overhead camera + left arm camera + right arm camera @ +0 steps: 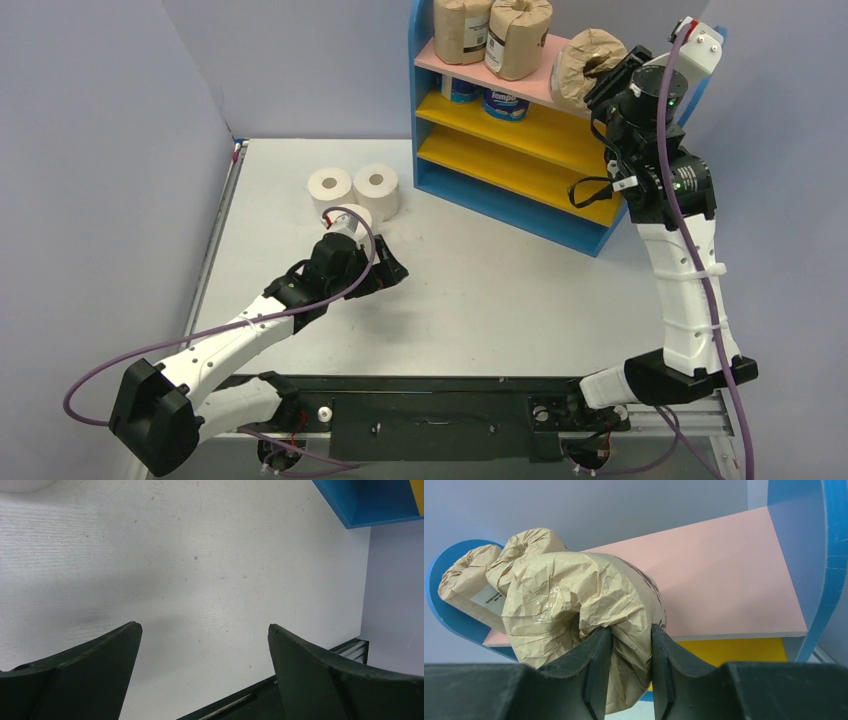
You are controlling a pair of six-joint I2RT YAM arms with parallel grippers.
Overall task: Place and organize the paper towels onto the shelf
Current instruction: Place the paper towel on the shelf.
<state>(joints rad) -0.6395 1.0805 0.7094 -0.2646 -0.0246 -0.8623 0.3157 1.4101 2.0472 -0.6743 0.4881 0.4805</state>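
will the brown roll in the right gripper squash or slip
Probably soft: the brown roll bunches and creases where the right gripper pinches it. It may slip or tear, since only one side wall of the roll seems held.

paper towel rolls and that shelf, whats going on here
The right arm's fingers are shut on a brown-wrapped roll, holding it at the right end of the pink top board of the shelf, where two other brown rolls already stand. Two blue-and-white rolls sit on the yellow board below. Three white rolls are on the table, with the left arm's fingers open and empty nearby.
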